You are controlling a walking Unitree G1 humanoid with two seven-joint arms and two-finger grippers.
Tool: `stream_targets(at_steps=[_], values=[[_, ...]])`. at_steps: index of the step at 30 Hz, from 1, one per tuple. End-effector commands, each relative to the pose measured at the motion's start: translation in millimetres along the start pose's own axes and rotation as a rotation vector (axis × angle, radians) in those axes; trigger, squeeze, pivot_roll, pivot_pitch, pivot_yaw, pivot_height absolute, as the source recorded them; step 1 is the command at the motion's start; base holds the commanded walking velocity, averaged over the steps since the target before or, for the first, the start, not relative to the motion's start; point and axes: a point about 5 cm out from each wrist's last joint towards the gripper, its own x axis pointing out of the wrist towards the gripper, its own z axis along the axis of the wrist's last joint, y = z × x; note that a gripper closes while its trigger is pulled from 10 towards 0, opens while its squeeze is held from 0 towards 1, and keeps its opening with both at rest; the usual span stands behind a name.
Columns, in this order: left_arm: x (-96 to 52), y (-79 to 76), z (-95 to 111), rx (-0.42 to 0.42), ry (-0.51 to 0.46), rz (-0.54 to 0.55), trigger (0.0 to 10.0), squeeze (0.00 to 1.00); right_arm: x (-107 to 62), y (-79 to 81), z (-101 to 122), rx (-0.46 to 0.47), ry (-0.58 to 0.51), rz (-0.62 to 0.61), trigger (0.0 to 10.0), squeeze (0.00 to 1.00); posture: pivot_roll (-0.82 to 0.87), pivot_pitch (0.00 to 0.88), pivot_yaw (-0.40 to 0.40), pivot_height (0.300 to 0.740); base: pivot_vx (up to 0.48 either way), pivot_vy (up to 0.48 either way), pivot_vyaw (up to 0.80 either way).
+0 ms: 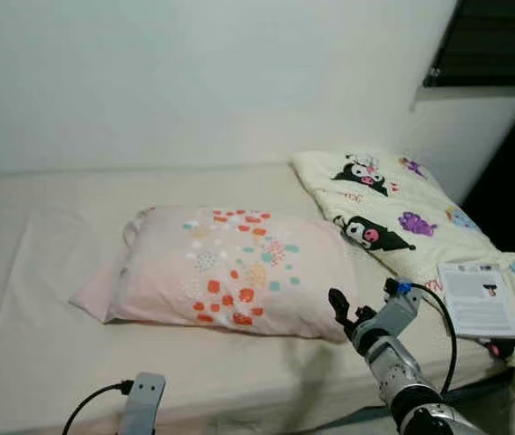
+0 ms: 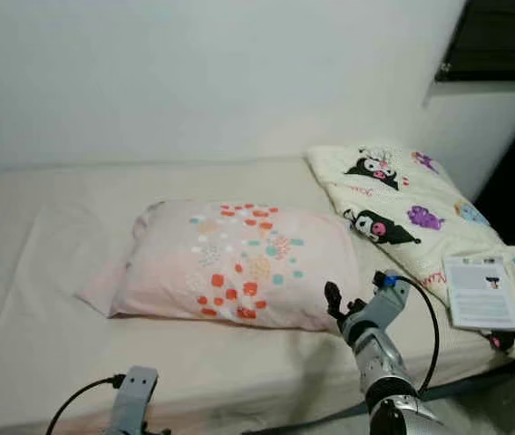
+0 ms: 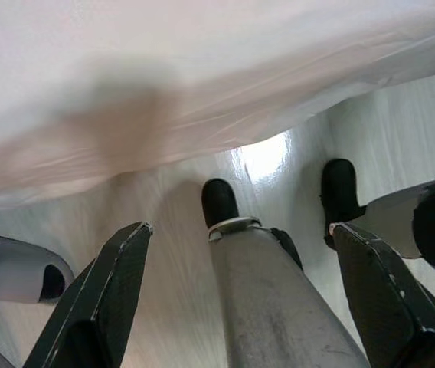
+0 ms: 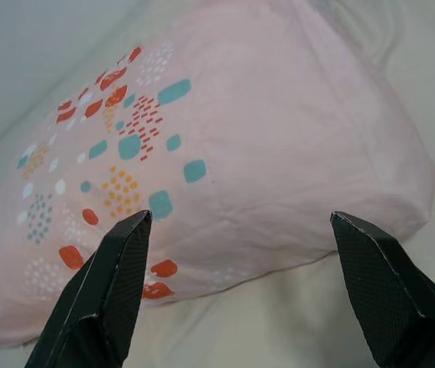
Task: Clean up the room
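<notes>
- The pink pillow (image 1: pixel 230 272) lay on the bed (image 1: pixel 40 272), just ahead of the right hand (image 4: pixel 237 299), whose 2 fingers stood wide apart facing its near corner.
- It looked light, soft and limp; a pinch would likely gather only cover and filling.
- The corner or short edge nearest the hand seemed the best hold.
- The left hand (image 3: pixel 240 299) hung low beside the bed, fingers apart, over the floor (image 3: pixel 386 138).

Silver right arm (image 1: pixel 393 362), black cable (image 1: pixel 448 331), black pincer (image 1: pixel 339 306)
</notes>
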Motion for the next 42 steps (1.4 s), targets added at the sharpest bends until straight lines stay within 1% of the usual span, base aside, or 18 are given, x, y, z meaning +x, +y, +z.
stream_targets(at_steps=[1, 2, 3, 4, 5, 8, 10, 17, 27, 31, 35, 39, 42], values=[[-1.0, 4.3, -5, 0.012, 0.021, 0.010, 10.0, 0.00, 3.5, 11.9, -6, -0.022, 0.045, 0.053, 10.0, 0.00, 0.05, 0.058, -0.065, 0.740, 0.000, 0.000, 0.00], [-1.0, 4.4, -5, 0.013, 0.021, 0.010, 10.0, 0.00, 4.5, 16.8, -9, -0.038, 0.062, 0.081, 10.0, 0.00, 0.05, 0.058, -0.065, 0.740, 0.000, 0.000, 0.00], [-1.0, 4.4, -5, 0.013, 0.021, 0.010, 10.0, 0.00, 4.5, 16.8, -9, -0.038, 0.062, 0.081, 10.0, 0.00, 0.05, 0.058, -0.065, 0.740, 0.000, 0.000, 0.00], [-1.0, 4.3, -5, 0.014, 0.020, 0.010, 10.0, 0.00, 5.3, 21.5, -8, -0.027, 0.045, 0.114, 10.0, 0.00, 0.05, 0.057, -0.066, 0.740, 0.000, 0.000, 0.00], [-1.0, 4.2, -5, 0.015, 0.019, 0.010, 10.0, 0.00, 6.0, 24.9, -8, -0.060, 0.048, 0.132, 10.0, 0.00, 0.05, 0.057, -0.067, 0.740, 0.000, 0.000, 0.00], [-0.9, 3.8, -5, 0.014, 0.015, 0.010, 10.0, 0.00, 7.1, 29.4, -8, -0.076, 0.042, 0.159, 10.0, 0.00, 0.05, 0.056, -0.070, 0.740, 0.000, 0.000, 0.00], [-0.8, 3.2, -4, 0.013, 0.013, 0.007, 10.0, 0.00, 8.5, 31.5, -5, -0.079, 0.035, 0.161, 10.0, 0.00, 0.05, 0.056, -0.070, 0.740, 0.000, 0.000, 0.80], [-0.8, 2.5, -4, 0.005, 0.010, 0.004, 10.0, 0.00, 9.3, 30.5, -1, -0.071, 0.023, 0.146, 10.0, 0.00, 0.05, 0.057, -0.072, 0.740, 0.000, 0.000, 0.80], [-0.7, 1.7, -4, 0.007, 0.008, -0.003, 10.0, 0.00, 10.1, 32.9, -1, -0.101, 0.032, 0.153, 10.0, 0.00, 0.05, 0.058, -0.075, 0.740, 0.000, 0.000, 0.80], [-0.7, 1.3, -4, 0.007, 0.006, -0.009, 10.0, 0.00, 10.8, 30.8, 3, -0.105, 0.018, 0.128, 10.0, 0.00, 0.05, 0.058, -0.075, 0.740, 0.000, 0.000, 0.80], [-0.7, 0.7, -4, 0.009, 0.005, -0.018, 10.0, 0.00, 11.0, 24.5, 11, -0.117, -0.006, 0.079, 10.0, 0.00, 0.05, 0.052, -0.080, 0.740, 0.000, 0.000, 0.80], [-0.6, 0.2, -4, 0.007, 0.004, -0.023, 10.0, 0.00, 10.9, 22.5, 13, -0.119, -0.011, 0.067, 10.0, 0.00, 0.05, 0.052, -0.080, 0.740, 0.000, 0.000, 0.80], [-0.6, -0.2, -4, 0.007, 0.005, -0.032, 10.0, 0.00, 10.6, 20.7, 14, -0.118, -0.023, 0.048, 10.0, 0.00, 0.05, 0.046, -0.080, 0.740, 0.000, -0.407, 0.53]])
